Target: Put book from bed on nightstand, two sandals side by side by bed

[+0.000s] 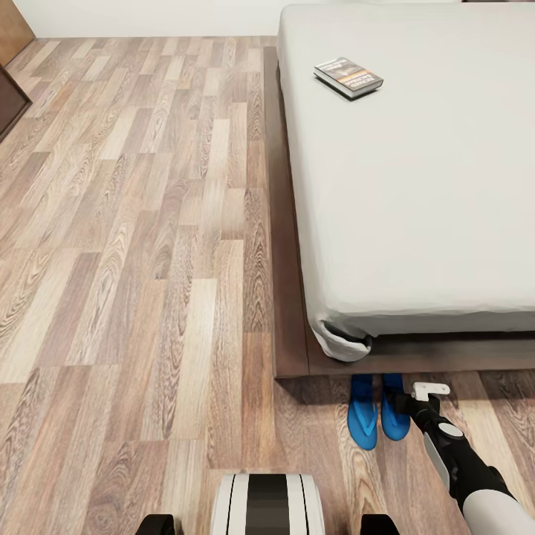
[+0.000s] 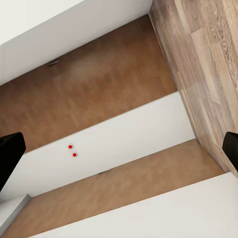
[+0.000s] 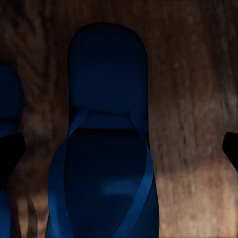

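The book (image 1: 348,76) lies flat on the pale mattress of the bed (image 1: 416,186), near its far left side. Two blue sandals (image 1: 362,420) (image 1: 394,422) lie side by side on the wood floor, heels toward the bed's dark frame (image 1: 290,297). My right gripper (image 1: 405,405) hangs open over the right-hand sandal (image 3: 106,99), whose straps sit between the two dark fingertips (image 3: 10,153). The other sandal (image 3: 7,99) shows at that view's edge. My left gripper (image 2: 119,148) is open with nothing between its fingers and faces white and brown wall panels.
Wood-plank floor (image 1: 134,260) stretches wide to the left of the bed. A dark cabinet (image 1: 11,104) stands at the far left edge. My base (image 1: 267,505) sits just in front of the sandals.
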Controlling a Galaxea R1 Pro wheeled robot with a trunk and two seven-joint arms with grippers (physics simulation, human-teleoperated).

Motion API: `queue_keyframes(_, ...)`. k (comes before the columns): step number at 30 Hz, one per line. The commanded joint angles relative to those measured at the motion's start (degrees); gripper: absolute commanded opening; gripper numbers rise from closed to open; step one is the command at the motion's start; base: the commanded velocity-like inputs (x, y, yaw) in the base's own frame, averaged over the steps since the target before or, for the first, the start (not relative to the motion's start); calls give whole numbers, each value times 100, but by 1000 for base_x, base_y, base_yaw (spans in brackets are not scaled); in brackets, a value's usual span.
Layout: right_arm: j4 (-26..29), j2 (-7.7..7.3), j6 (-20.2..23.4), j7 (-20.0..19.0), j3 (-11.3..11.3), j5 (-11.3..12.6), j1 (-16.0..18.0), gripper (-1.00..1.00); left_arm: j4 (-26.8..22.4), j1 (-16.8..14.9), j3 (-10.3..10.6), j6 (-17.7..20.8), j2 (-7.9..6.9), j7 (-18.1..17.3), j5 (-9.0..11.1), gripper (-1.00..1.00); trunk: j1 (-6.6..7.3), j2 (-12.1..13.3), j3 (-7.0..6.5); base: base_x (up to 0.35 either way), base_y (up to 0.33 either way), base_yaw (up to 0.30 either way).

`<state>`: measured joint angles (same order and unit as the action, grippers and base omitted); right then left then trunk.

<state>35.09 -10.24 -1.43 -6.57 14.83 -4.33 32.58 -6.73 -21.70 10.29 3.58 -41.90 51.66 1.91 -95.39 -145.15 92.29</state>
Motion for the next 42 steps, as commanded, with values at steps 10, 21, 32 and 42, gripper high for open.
queue_keyframes(10,-2,3,-15,-46,38,-49,3,100,-3,-1,44,38,-2,20,20,100,1,-1,3,0,0,0)
queue_keyframes(21,-2,5,-15,-46,38,-54,3,100,-3,-1,43,38,-2,20,20,100,1,-1,3,0,0,0)
queue_keyframes(32,-2,5,-6,-40,31,-67,3,100,-3,-1,40,33,-2,18,20,100,1,-1,3,0,0,0)
queue_keyframes(42,-2,5,5,-38,18,-76,3,100,-3,-1,39,32,-2,13,20,100,14,6,-108,0,0,0)
